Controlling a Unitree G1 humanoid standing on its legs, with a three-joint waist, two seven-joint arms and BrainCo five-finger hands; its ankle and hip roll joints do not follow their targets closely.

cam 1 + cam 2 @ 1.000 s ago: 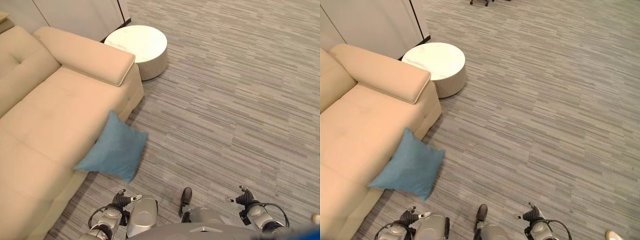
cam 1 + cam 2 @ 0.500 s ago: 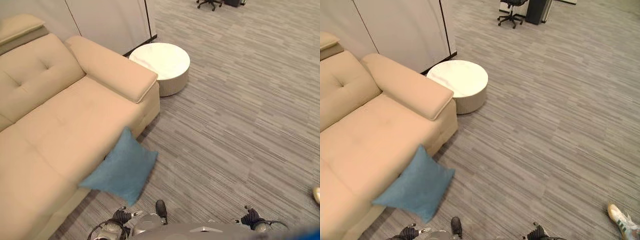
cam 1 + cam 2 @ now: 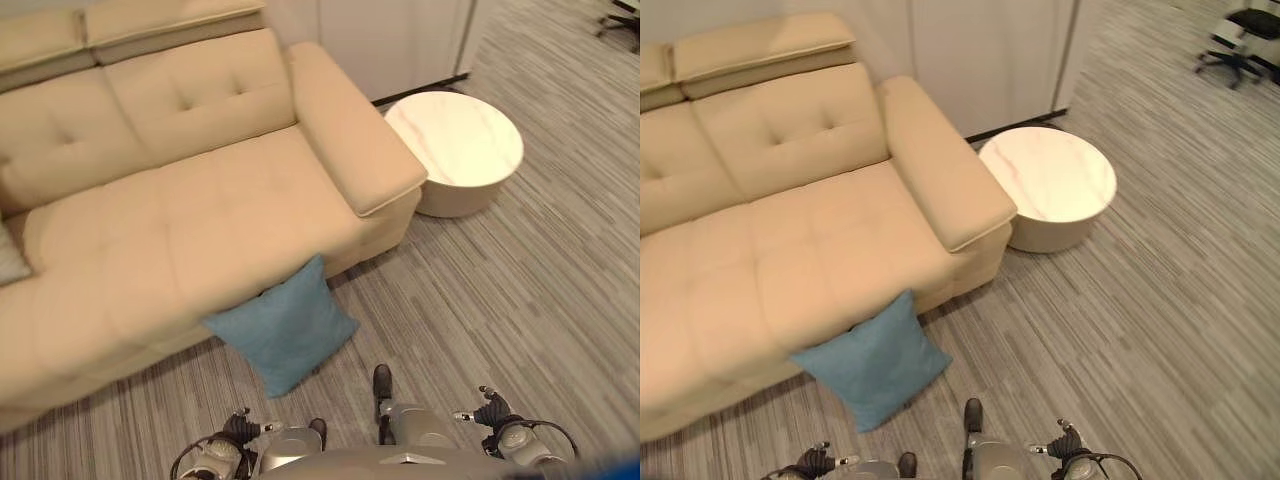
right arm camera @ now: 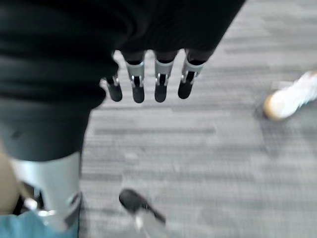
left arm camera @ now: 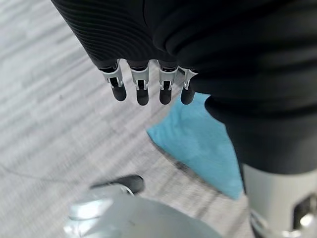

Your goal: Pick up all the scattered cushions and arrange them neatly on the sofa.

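Observation:
A blue cushion (image 3: 283, 335) lies on the grey carpet, leaning against the front of the beige sofa (image 3: 190, 220) just below its seat edge. It also shows past my left hand (image 5: 148, 91), whose fingers hang straight down above the floor and hold nothing. My right hand (image 4: 148, 89) hangs the same way over bare carpet, fingers straight and nothing in them. Both hands are low at my sides, short of the cushion. A pale cushion corner (image 3: 8, 258) peeks in at the sofa's left end.
A round white side table (image 3: 455, 150) stands right of the sofa's armrest (image 3: 355, 150). Pale cabinet doors (image 3: 980, 50) run behind it. An office chair (image 3: 1240, 40) is at the far right. A person's white shoe (image 4: 292, 99) rests on the carpet to my right.
The whole picture has swung so that the sofa faces me and its backrest shows: the camera moved. The blue cushion stays against the sofa front. Both hands still hang low.

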